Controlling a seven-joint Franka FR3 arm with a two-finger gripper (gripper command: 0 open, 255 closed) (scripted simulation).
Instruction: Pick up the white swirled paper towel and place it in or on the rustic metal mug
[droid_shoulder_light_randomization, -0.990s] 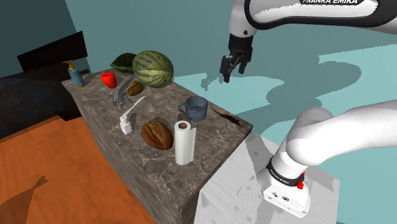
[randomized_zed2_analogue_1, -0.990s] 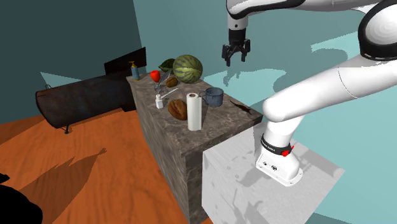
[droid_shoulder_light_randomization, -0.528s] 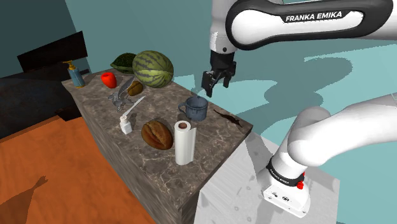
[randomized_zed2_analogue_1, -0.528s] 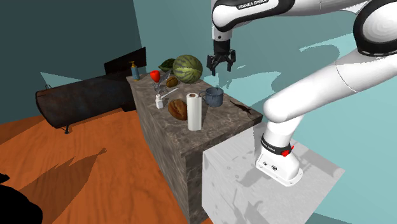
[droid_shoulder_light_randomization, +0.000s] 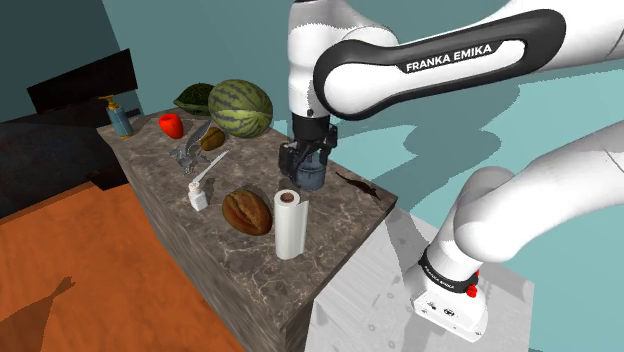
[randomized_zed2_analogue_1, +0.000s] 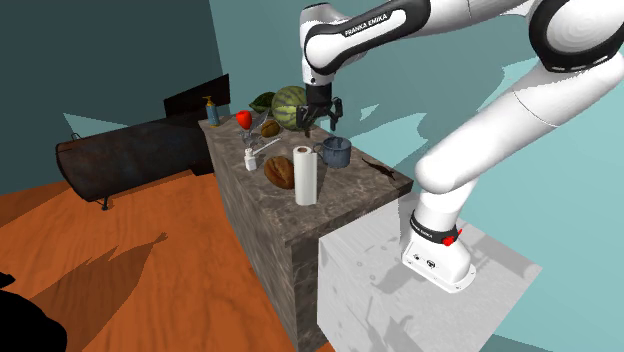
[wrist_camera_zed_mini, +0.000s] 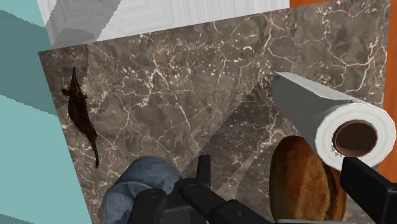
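The arm (droid_shoulder_light_randomization: 440, 55) bore the lettering "FRANKA EMIKA". Its gripper (droid_shoulder_light_randomization: 300, 168), fingers apart, hovered near the blue-grey mug (droid_shoulder_light_randomization: 314, 183). The white paper towel roll (droid_shoulder_light_randomization: 290, 228) stood upright on the marble counter (droid_shoulder_light_randomization: 250, 275), just beside a bread loaf (droid_shoulder_light_randomization: 246, 211).

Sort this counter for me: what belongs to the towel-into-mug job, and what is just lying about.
Job:
- white paper towel roll, standing upright
- blue-grey mug

Lying about:
- watermelon
- brown bread loaf
- red fruit
- dark lizard figure
- small white bottle
- blue bottle
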